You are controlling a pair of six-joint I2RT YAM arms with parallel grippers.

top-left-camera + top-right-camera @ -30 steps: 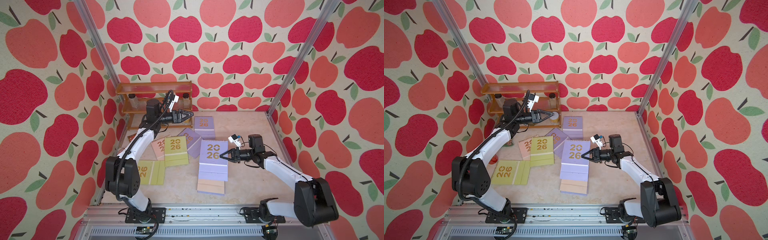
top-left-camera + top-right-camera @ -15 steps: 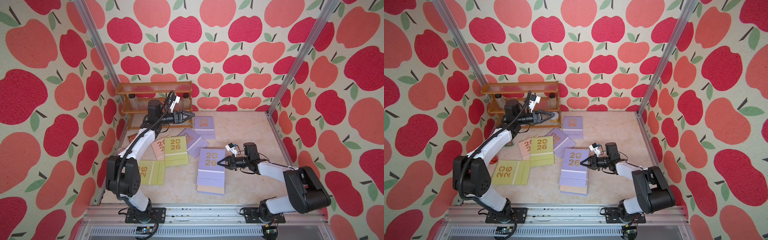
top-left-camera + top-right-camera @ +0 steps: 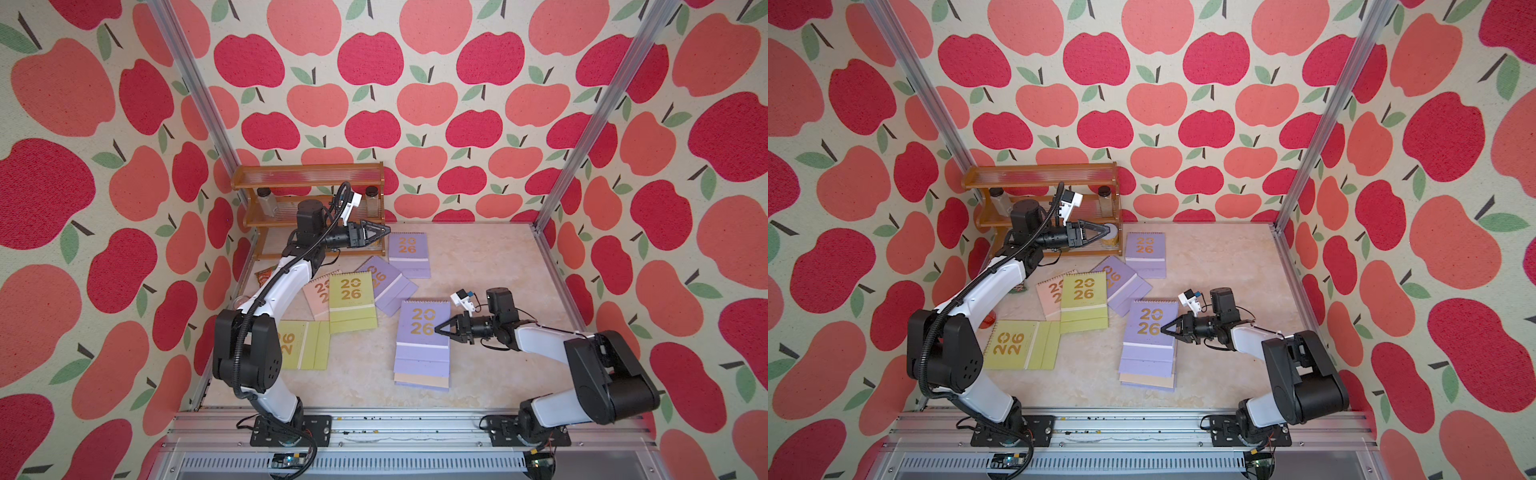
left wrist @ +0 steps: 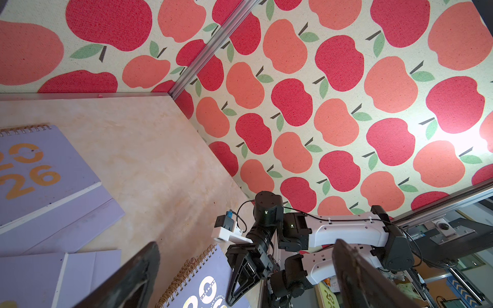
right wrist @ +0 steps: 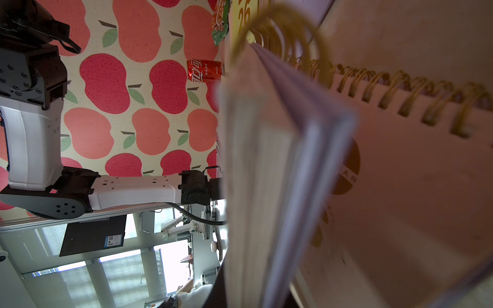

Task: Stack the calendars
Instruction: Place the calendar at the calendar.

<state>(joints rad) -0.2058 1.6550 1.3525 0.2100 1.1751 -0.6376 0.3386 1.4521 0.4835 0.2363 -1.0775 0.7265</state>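
My right hand (image 3: 437, 329) is clamped on the right edge of the top lilac calendar (image 3: 417, 316), over the stack (image 3: 422, 381) at front-centre. Its long axis runs away from me, spiral far. My left hand (image 3: 380, 230), fingers apart, hovers beside the far lilac calendar (image 3: 409, 266), nearer the loose ones.

Scattered calendars (image 3: 351, 303) on beige tabletop (image 3: 490, 266)
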